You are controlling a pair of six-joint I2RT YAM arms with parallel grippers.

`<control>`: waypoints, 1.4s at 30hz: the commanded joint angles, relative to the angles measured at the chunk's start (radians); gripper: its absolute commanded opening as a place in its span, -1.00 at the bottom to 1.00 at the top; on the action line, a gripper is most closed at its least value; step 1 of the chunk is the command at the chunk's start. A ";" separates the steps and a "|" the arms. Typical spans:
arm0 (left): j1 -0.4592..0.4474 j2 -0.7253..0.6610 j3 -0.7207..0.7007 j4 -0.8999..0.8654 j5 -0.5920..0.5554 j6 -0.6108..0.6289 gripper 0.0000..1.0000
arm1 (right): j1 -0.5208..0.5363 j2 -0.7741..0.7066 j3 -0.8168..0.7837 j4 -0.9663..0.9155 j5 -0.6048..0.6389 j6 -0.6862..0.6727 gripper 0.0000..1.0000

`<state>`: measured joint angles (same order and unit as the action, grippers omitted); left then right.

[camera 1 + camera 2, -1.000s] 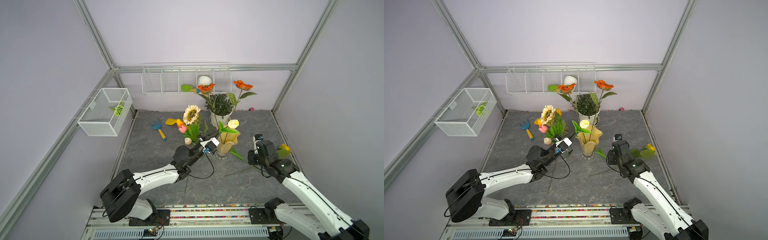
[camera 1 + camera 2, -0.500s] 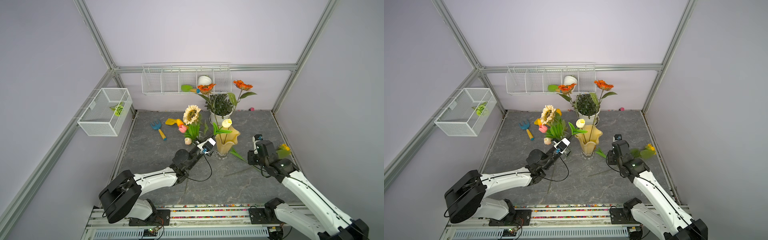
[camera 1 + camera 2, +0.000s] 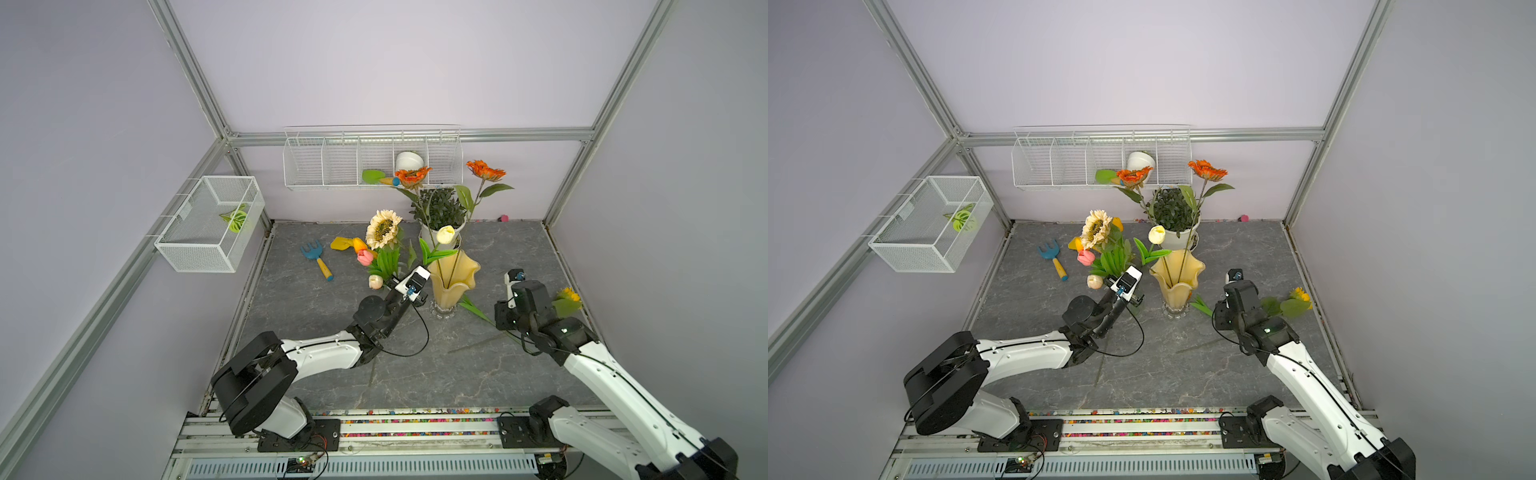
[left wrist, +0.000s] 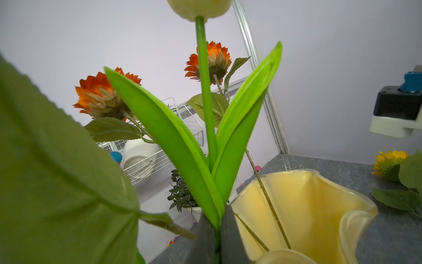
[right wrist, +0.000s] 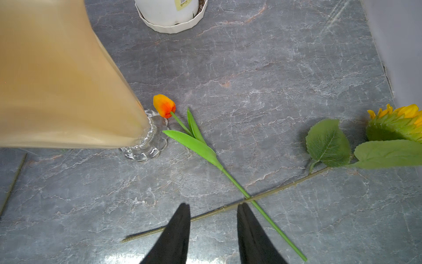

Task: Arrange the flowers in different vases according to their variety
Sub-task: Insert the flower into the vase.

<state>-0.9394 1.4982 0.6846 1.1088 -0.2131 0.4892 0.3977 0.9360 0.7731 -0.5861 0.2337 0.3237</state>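
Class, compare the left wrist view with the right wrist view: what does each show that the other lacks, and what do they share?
Left wrist only: the left tool shut on a cream tulip, two orange flowers standing tall, and the wire rack.
Right wrist only: an orange tulip lying flat, its stem crossing another stem, with the right tool open above the crossing.
Both: the yellow vase, the yellow sunflower and the grey floor.
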 commanded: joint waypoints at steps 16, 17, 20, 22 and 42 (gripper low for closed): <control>0.003 -0.004 0.072 -0.114 -0.175 -0.148 -1.00 | -0.013 -0.005 -0.017 0.017 -0.017 -0.012 -0.20; 0.004 -0.007 0.072 -0.124 -0.175 -0.154 -1.00 | -0.013 -0.006 -0.017 0.018 -0.018 -0.012 -0.20; 0.004 -0.015 0.072 -0.149 -0.172 -0.165 -0.85 | -0.013 -0.007 -0.018 0.018 -0.019 -0.014 -0.20; 0.004 -0.022 0.075 -0.165 -0.163 -0.168 -0.54 | -0.014 -0.007 -0.018 0.017 -0.020 -0.013 -0.20; -0.017 -0.175 0.103 -0.437 -0.048 -0.219 1.00 | -0.022 -0.007 -0.025 0.026 -0.034 -0.012 -0.19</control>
<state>-0.9428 1.3624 0.7555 0.7551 -0.2871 0.3031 0.3847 0.9356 0.7731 -0.5789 0.2077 0.3206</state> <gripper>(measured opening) 0.997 0.405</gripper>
